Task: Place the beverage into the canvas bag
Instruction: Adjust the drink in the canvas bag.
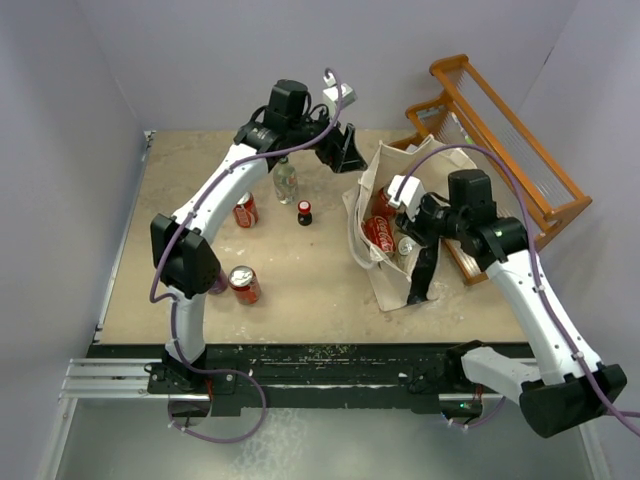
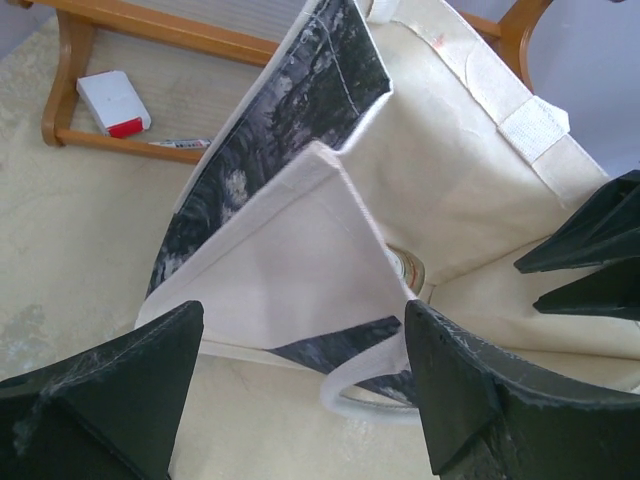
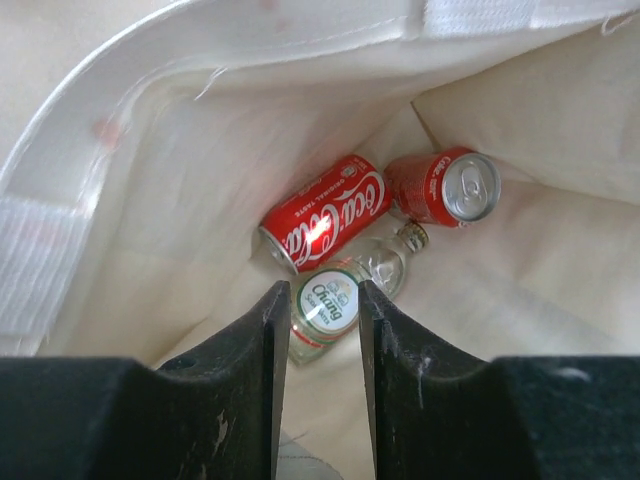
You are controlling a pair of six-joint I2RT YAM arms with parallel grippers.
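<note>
The sandy surface [image 1: 300, 300] carries the large cream canvas bag with a dark print on one side [image 1: 372, 178]. The bag sits mouth-open directly under the right jaws and just ahead of the left jaws. An orange wooden rack [image 1: 500, 130] lies beyond both pairs, behind the bag.

The left jaws are spread wide and empty, pointing at the bag's near wall. The right jaws hang over the bag's mouth, drawn almost together with only a narrow slit between them. Some pale cloth shows low in that slit, and I cannot tell whether they pinch it or grip nothing.

Three drinks already lie on the bag's floor, straight below the right jaws:
- a clear glass bottle with a green and white label [image 3: 325, 300]
- a red cola can on its side [image 3: 325, 225]
- a second red can [image 3: 440, 187] just beside it

Five drinks are outside the bag, all behind the left jaws, back toward that arm's base:
- a clear glass bottle [image 1: 285, 180], the nearest
- a red can [image 1: 246, 210]
- another red can [image 1: 244, 285], the farthest back
- a purple can beside it, mostly hidden by the left arm
- a small dark bottle with a red cap [image 1: 304, 212]

I judge the task a little under halfway done if every drink is meant to go in. What is left is five fetch-and-drop trips, most likely by the free left jaws.
</note>
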